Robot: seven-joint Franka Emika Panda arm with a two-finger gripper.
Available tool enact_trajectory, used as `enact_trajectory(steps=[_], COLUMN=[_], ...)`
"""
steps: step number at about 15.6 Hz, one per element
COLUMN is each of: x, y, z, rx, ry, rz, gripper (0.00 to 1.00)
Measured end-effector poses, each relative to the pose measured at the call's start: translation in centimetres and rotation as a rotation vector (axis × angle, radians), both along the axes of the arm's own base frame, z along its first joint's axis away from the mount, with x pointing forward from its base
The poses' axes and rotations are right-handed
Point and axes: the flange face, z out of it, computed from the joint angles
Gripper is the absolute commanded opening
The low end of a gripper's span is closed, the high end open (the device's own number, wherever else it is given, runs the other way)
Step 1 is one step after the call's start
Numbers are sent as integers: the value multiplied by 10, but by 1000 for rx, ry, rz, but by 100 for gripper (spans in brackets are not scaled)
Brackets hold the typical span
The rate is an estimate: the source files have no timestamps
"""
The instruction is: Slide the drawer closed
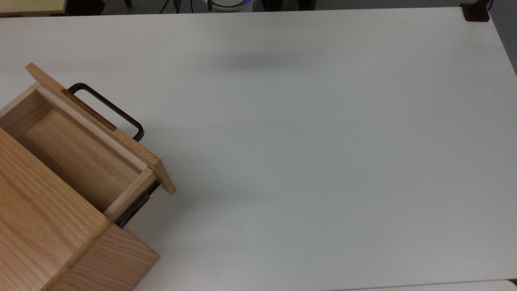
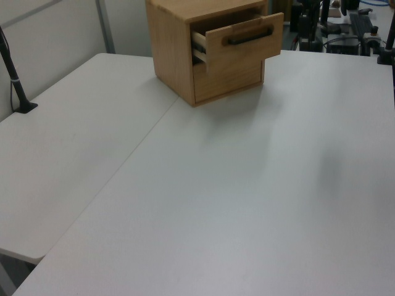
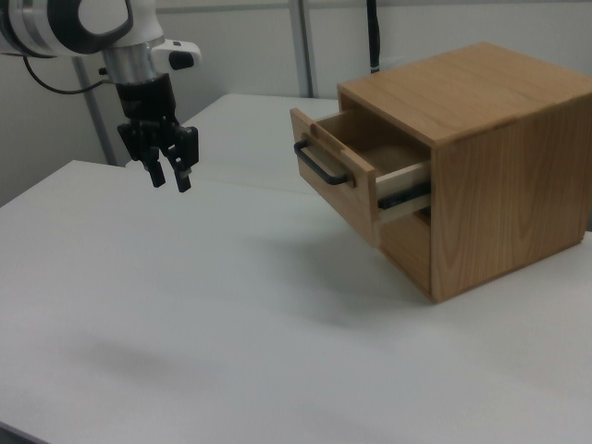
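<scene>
Right view, near to far: bare white table in the foreground. Gripper hangs above it at about 10 o'clock in the frame, well apart from the woodwork, fingers pointing down, parted, holding nothing.

Past it, toward 2 o'clock, the drawer stands pulled partway out of the wooden cabinet (upper slot; a closed wooden front sits below it). Front panel faces the right view's left, toward the gripper's side. Black handle runs along the panel, level. A black side rail shows under the drawer's side wall.

Top view: drawer at 9 o'clock, slide axis running from lower left to upper right; panel's long edge crosses that axis. Inside is bare wood. Handle projects toward 1 o'clock. Cabinet at 8 o'clock.

Left view: cabinet at 12 o'clock, far end of the table; drawer front faces the left view's right. A black post stands at 9 o'clock. Open tabletop lies between gripper and handle.
</scene>
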Motion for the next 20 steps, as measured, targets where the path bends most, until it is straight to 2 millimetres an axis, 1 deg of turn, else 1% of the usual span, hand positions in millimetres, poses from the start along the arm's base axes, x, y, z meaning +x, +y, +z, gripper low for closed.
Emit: enact_trajectory(steps=[3,5,9,14,16,20], x=[4,9,24,57,70,101], y=[0,-5,-8,-10,-19,-52], z=[0,-5,-29,-60,-70,-79], rx=[6,6,8,11,12,16], ry=[-21,-27,-2,-71,-88,-145], rz=[-2,-11,-37,-217,-274,-388], gripper=[0,0,0,0,0,0])
